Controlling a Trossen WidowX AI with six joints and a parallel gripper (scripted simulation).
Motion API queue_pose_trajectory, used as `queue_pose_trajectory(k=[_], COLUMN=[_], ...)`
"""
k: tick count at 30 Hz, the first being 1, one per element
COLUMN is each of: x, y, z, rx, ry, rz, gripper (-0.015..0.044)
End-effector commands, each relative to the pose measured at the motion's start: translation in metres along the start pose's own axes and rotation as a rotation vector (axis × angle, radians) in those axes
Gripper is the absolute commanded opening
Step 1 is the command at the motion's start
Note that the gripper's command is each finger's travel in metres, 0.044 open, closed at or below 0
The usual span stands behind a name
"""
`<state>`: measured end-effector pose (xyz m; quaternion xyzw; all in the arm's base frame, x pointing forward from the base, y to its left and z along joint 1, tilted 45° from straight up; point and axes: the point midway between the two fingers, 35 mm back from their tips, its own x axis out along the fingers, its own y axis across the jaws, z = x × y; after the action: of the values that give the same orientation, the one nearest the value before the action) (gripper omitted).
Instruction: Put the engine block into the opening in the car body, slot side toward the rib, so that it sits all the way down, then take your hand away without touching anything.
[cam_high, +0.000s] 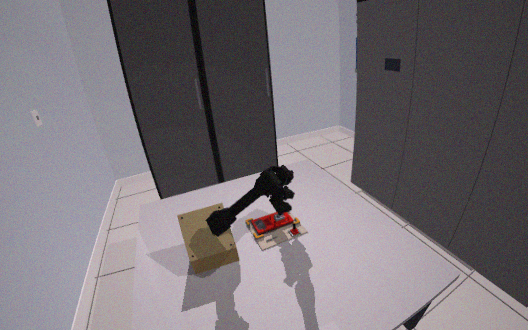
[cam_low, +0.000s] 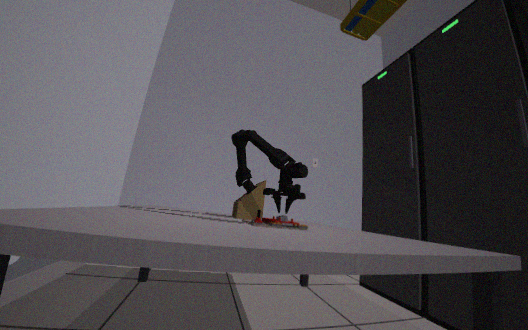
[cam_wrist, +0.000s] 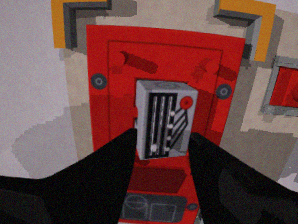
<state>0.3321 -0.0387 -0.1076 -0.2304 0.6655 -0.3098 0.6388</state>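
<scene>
The grey engine block (cam_high: 280, 218) (cam_low: 283, 218) (cam_wrist: 163, 120) sits at the opening of the red car body (cam_high: 270, 224) (cam_wrist: 100, 117). Its ribbed top, with a red disc, faces up in the wrist view. Part of its grey side shows above the red surface, and how deep it sits cannot be told. The slot and the rib cannot be made out. My gripper (cam_low: 283, 212) (cam_wrist: 162, 137) is partly open and empty. Its two black fingertips stand apart just above the block, one toward each side of it. In the wrist view the fingers hide parts of the car body.
The car body lies on a beige board (cam_high: 270, 242) between orange corner brackets (cam_wrist: 267, 32). A red piece in a grey frame (cam_wrist: 272, 90) is on the board beside it. A tan wooden block (cam_high: 200, 227) (cam_low: 257, 202) stands at the arm's base.
</scene>
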Motion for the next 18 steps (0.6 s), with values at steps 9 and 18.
queue_pose_trajectory(k=[9, 18], x=[0.000, -0.086], y=[0.000, 0.000], z=[0.000, 0.000], rx=[0.005, 0.007], ry=[0.001, 0.001], rz=[0.002, 0.006], gripper=[0.0310, 0.0310])
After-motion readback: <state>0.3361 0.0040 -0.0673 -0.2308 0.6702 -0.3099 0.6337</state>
